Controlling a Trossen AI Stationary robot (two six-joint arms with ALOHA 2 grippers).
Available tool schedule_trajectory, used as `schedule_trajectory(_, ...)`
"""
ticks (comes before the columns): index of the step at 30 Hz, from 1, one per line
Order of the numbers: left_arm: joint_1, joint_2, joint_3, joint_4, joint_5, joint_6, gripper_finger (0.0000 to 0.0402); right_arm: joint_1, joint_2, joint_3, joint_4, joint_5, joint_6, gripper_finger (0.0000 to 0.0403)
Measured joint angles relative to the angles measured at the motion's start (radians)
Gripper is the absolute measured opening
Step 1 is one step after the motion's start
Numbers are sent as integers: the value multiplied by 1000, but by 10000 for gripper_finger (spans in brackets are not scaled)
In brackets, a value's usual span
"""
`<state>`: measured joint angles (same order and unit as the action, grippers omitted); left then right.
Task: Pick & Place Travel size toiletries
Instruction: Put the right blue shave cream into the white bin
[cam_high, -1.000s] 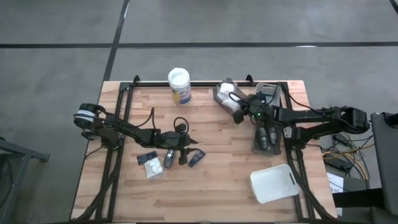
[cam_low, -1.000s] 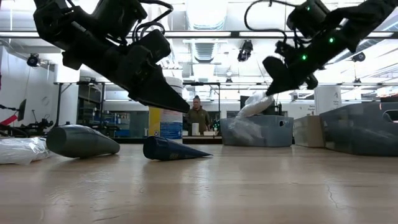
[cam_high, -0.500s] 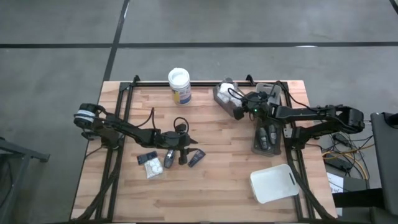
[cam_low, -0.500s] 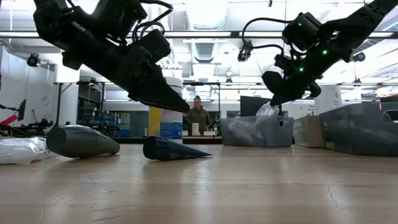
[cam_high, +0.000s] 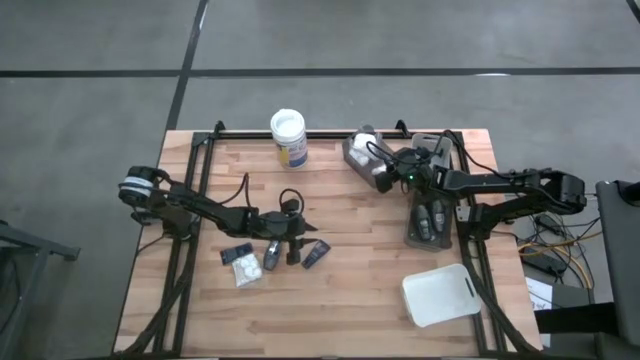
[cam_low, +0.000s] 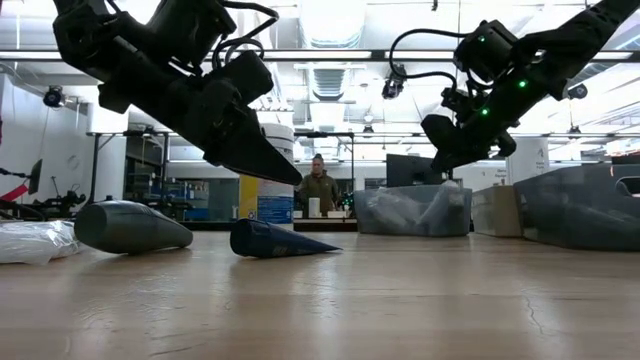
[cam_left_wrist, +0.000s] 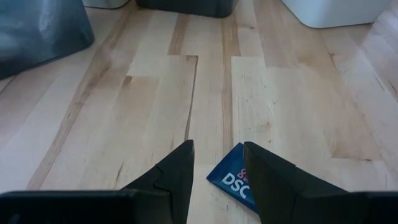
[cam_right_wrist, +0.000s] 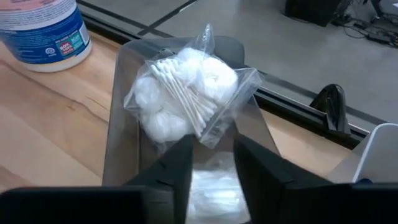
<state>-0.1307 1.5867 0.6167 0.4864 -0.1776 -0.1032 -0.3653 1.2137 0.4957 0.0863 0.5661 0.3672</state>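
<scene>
My right hand (cam_right_wrist: 210, 163) hovers over the grey tray (cam_right_wrist: 118, 106), fingers parted and empty — the cotton-swab packet (cam_right_wrist: 186, 99) lies inside it. My left hand (cam_left_wrist: 217, 168), narrowly open, hovers above a blue tube (cam_left_wrist: 233, 179) on the table (cam_left_wrist: 124, 118).

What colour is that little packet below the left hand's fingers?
Blue with white lettering; the packet shows best in the left wrist view, lying on the wood.

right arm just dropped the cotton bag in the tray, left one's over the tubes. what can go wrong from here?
1. The cotton bag sits heaped in the grey tray, its top near the rim; the open right tool is close above and may snag the plastic when lifting.
2. The open left tool straddles only a corner of the blue tube, so closing may pinch its edge and let it slip.
</scene>
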Motion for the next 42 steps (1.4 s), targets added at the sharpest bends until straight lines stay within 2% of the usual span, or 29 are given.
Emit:
schedule_trajectory(5,0,0,0,-1,0,0,145,0,0,0,0,-105,0,178)
schedule_trajectory(8,0,0,0,-1,0,0,145,0,0,6,0,-207,1,203)
schedule_trajectory(11,0,0,0,-1,0,0,145,12,0,11,55,-303,13,218)
schedule_trajectory(15,0,0,0,-1,0,0,145,60,0,20,117,-330,18,226)
schedule_trajectory(34,0,0,0,-4,15,-42,145,368,0,6,187,-332,-38,183)
schedule_trajectory(42,-2,0,0,-16,28,-49,145,433,0,-11,188,-329,-35,162)
